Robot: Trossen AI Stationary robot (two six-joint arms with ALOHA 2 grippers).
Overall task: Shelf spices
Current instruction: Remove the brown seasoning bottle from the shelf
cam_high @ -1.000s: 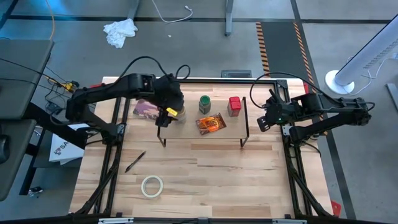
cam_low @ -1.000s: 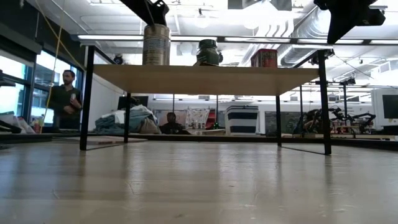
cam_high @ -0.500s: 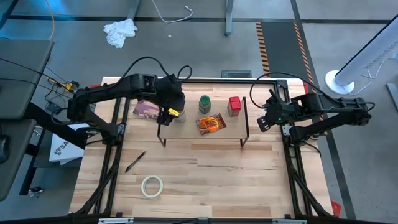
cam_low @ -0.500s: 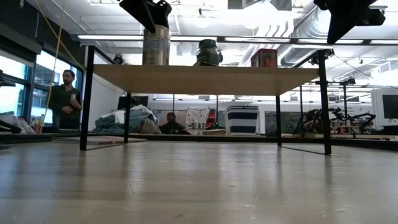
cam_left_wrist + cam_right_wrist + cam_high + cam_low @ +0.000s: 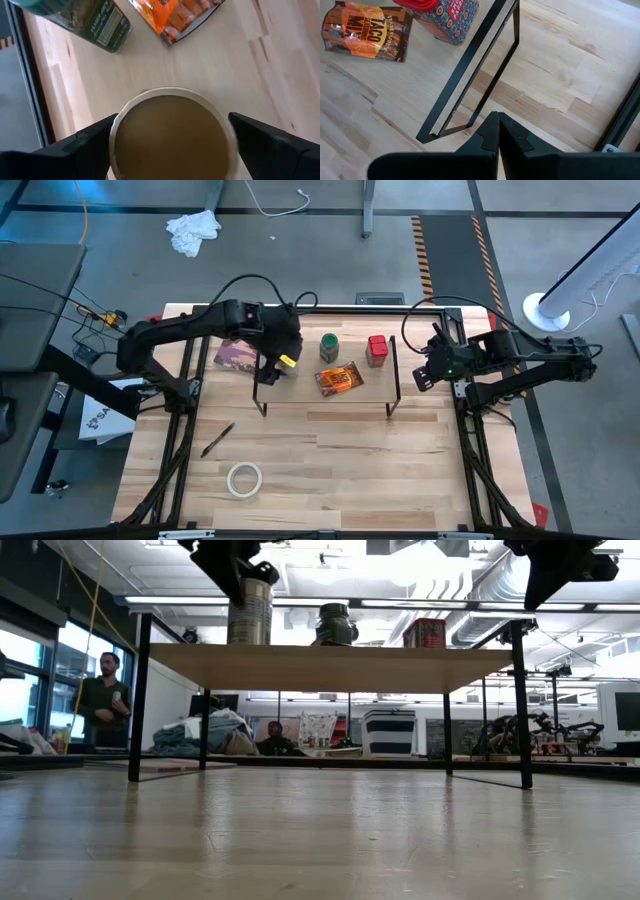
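Left claw (image 5: 172,145) spread wide around the round tan-lidded jar (image 5: 172,137) on the wooden shelf (image 5: 240,75).

Even, bright overhead light in high view, soft short shadows under the shelf (image 5: 325,385) legs. Low view backlit: ceiling strip lights (image 5: 330,602) glare, window (image 5: 40,680) at one side bright, shelf underside dim, near table (image 5: 320,840) surface blurry. Left wrist view soft, slightly motion-blurred; the tan-lidded round jar (image 5: 172,135) out of focus. Right wrist view sharp on the packet (image 5: 367,31), own fingers dark and blurred.
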